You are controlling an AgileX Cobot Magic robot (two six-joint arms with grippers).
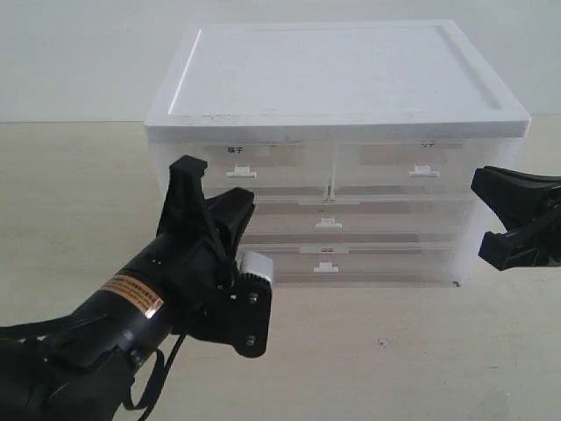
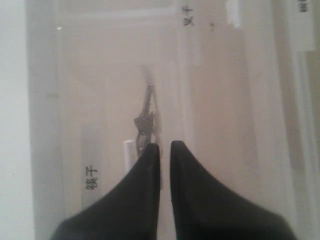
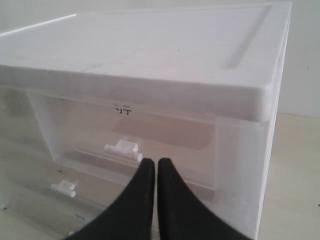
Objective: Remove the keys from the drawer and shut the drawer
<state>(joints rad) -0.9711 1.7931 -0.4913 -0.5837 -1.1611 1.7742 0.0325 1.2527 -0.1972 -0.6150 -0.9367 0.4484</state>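
The cabinet (image 1: 333,79) stands on the surface (image 1: 79,193), with two half-width drawers in its top row and two full-width drawers (image 1: 377,217) below. The drawer (image 1: 267,165) is the upper left unit, as seen in the exterior view. It carries a label (image 1: 235,150) with two black characters and a white tab handle (image 1: 241,174), and its front sits flush with the neighbouring twin drawer (image 1: 394,165), so it is closed. The keys (image 2: 146,120) lie inside it. Through the translucent front, the left wrist view shows them as a dark, blurred bunch, and a narrow loop can be made out at one end. The left hand (image 2: 165,148) is positioned directly in front of the drawer, rolled onto its side. Its fingers are drawn together with only a thin slit between them and hold nothing, and their tips are just beside the handle. The right hand (image 3: 157,165) hangs above the surface at the cabinet's right side, facing the twin drawer. Its fingers are likewise drawn together on nothing, apart from the cabinet.
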